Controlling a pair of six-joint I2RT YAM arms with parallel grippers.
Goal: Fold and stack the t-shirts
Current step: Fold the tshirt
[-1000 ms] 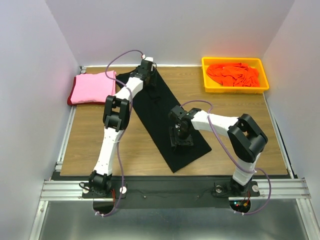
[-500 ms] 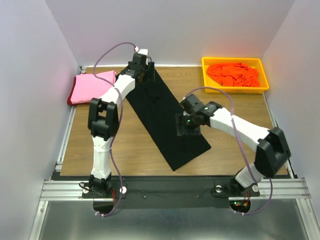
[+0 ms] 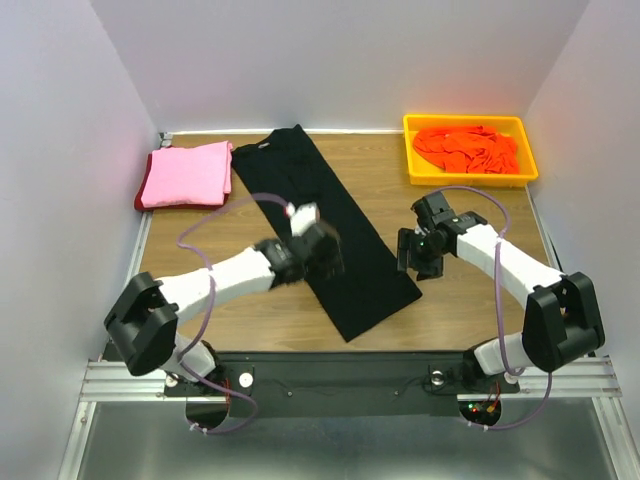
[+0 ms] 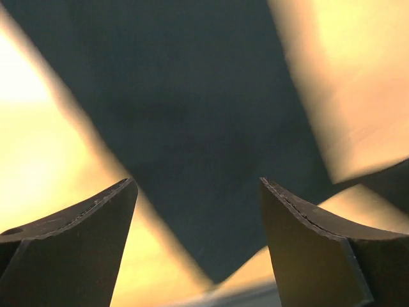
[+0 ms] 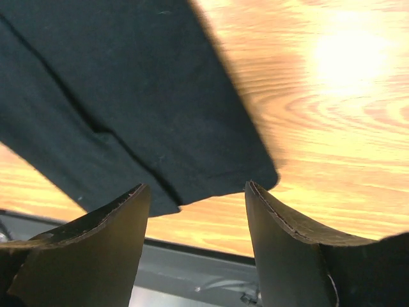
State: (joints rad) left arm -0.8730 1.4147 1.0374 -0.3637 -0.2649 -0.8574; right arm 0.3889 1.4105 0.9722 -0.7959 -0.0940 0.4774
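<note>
Left gripper (image 3: 325, 250): jaws stand wide apart with nothing between them; it hangs above the left long edge of the black t-shirt (image 3: 310, 190), about midway along it.
Left gripper, wrist view (image 4: 197, 182): both fingers (image 4: 77, 236) are dark and clear of the cloth, and the blurred black t-shirt (image 4: 192, 128) fills the middle of the view beyond them.
Right gripper (image 3: 412, 258): jaws parted and empty, over bare wood just right of the shirt's near right corner.
Right gripper, wrist view (image 5: 197, 185): the shirt's corner ends just beyond the gap between the fingers, apart from both.
Black t-shirt, long axis: a long narrow strip lying flat, running from the far left of the table (image 3: 380, 170) to the near middle, slanted to the right as it comes nearer.
Black t-shirt, ends: the far end lies by the back wall beside the pink t-shirt (image 3: 185, 172); the near end is a squared edge short of the table's near rim.
Only in the right wrist view: a folded layer edge running across the black t-shirt (image 5: 128, 115), sharp wood grain on the table (image 5: 319, 141), and a grey metal rail (image 5: 192, 268) along the bottom.
Only in the top view: both ends of the strip at once.
Pink t-shirt: folded at the far left, lying on a dark red t-shirt (image 3: 139, 200) whose edge shows at its left.
Orange t-shirts (image 3: 467, 148): crumpled in the yellow tray (image 3: 470, 179) at the far right, well apart from the black one.
</note>
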